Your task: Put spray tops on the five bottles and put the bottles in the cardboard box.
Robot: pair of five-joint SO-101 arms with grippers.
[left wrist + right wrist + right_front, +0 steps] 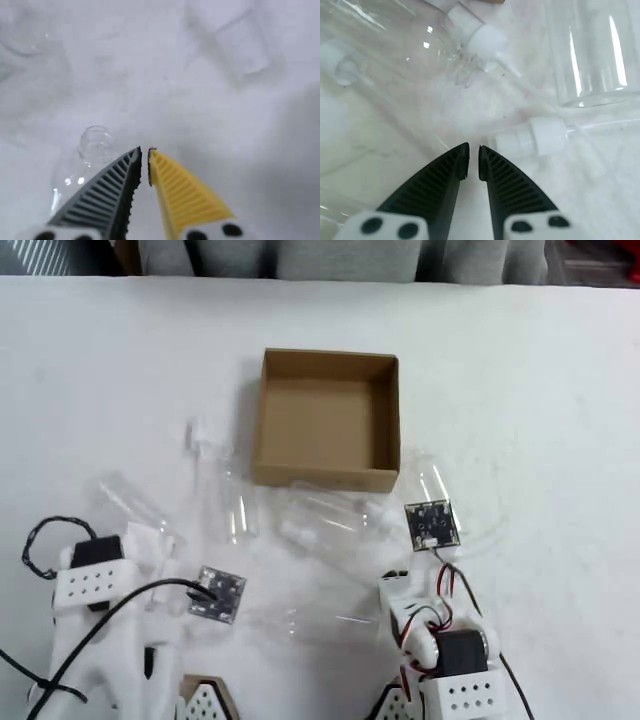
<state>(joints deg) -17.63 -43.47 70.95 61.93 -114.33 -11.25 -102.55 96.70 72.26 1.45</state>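
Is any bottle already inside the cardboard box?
No, the high view shows the bare brown floor of the cardboard box, and the clear bottles lie on the table outside it.

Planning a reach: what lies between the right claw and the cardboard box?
A white spray top and a clear bottle, seen in the right wrist view.

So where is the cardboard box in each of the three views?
High view: cardboard box, open, in the middle of the table.
Left wrist view: not in it.
Right wrist view: its brown edge, just past a bottle with a spray top.
Shared landmark: the white table.
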